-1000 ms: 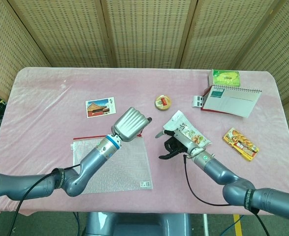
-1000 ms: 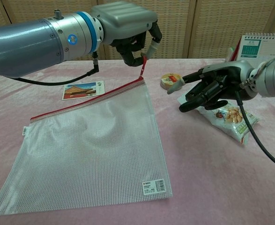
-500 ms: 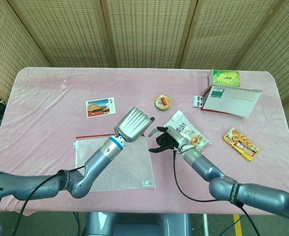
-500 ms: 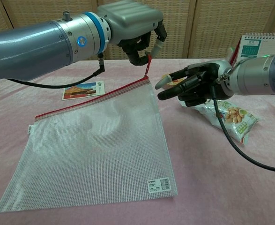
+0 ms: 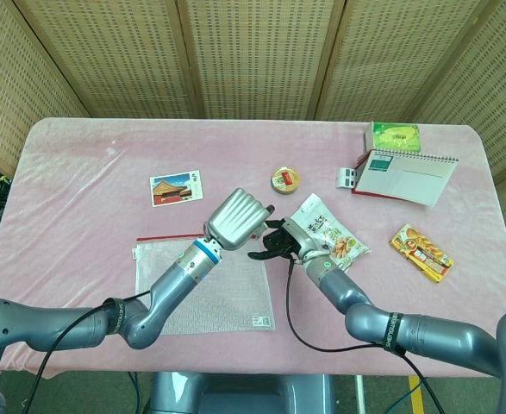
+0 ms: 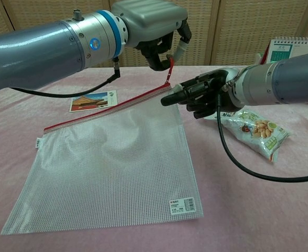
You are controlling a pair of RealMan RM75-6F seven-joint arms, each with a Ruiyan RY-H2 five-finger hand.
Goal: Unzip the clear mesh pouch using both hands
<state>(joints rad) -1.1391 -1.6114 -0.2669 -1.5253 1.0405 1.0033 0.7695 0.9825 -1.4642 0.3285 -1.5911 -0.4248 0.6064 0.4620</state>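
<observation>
The clear mesh pouch (image 6: 112,163) slopes up from the pink cloth to its far right corner, its red zipper band along the far edge; the head view shows the pouch (image 5: 227,289) partly under my left arm. My left hand (image 6: 154,26) pinches the red zipper pull (image 6: 169,67) and lifts the pouch's far right corner. That left hand (image 5: 235,220) covers the pull in the head view. My right hand (image 6: 203,94) reaches in from the right with its dark fingers (image 6: 177,96) stretched out, their tips at the raised corner. It holds nothing. The right hand (image 5: 278,241) sits just right of the left one.
A snack bag (image 6: 251,128) lies directly behind my right hand. A postcard (image 5: 176,187) lies beyond the pouch, a round tin (image 5: 285,178) mid-table. At far right are a spiral notebook (image 5: 405,175), a green box (image 5: 396,136) and an orange packet (image 5: 421,252).
My right hand has swept left from the snack bag to the pouch's raised corner. My left hand has drawn the pull and the pouch slightly to the right.
</observation>
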